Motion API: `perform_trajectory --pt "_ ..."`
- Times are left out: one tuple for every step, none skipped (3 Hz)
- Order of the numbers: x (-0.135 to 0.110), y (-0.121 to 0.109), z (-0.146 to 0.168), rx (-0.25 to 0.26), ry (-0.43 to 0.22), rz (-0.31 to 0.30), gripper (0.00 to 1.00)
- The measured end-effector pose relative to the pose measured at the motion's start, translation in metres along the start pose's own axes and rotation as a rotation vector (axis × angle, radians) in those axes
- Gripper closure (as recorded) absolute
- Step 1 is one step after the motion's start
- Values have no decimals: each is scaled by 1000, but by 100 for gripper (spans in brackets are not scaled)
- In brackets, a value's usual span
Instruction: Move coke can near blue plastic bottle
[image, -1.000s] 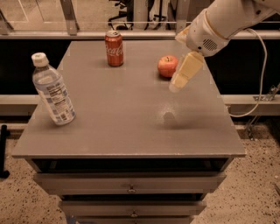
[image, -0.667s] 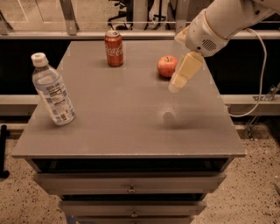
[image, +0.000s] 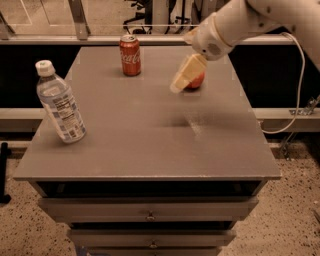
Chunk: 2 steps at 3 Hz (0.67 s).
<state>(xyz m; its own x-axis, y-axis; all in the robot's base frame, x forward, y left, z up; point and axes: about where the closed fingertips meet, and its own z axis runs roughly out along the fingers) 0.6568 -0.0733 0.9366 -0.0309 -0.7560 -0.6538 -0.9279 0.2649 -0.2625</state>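
Note:
The coke can, red with white script and a silver top, stands upright at the back middle of the grey table. The blue plastic bottle, clear with a white cap and a pale label, stands tilted at the table's left side, well apart from the can. My gripper, cream-coloured, hangs above the table to the right of the can, about a can's height away from it. It holds nothing that I can see.
A red apple sits at the back right, partly hidden behind the gripper. A cable hangs from the frame behind the table on the right. The table has drawers below its front edge.
My gripper has moved left, from right of the apple to in front of it, closer to the can. The can, the bottle and the apple have not moved.

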Motion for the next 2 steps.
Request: perform_trajectory --pt "-23 -45 40 9 -99 34 0" --pt "-37 -85 76 21 -165 88 0"
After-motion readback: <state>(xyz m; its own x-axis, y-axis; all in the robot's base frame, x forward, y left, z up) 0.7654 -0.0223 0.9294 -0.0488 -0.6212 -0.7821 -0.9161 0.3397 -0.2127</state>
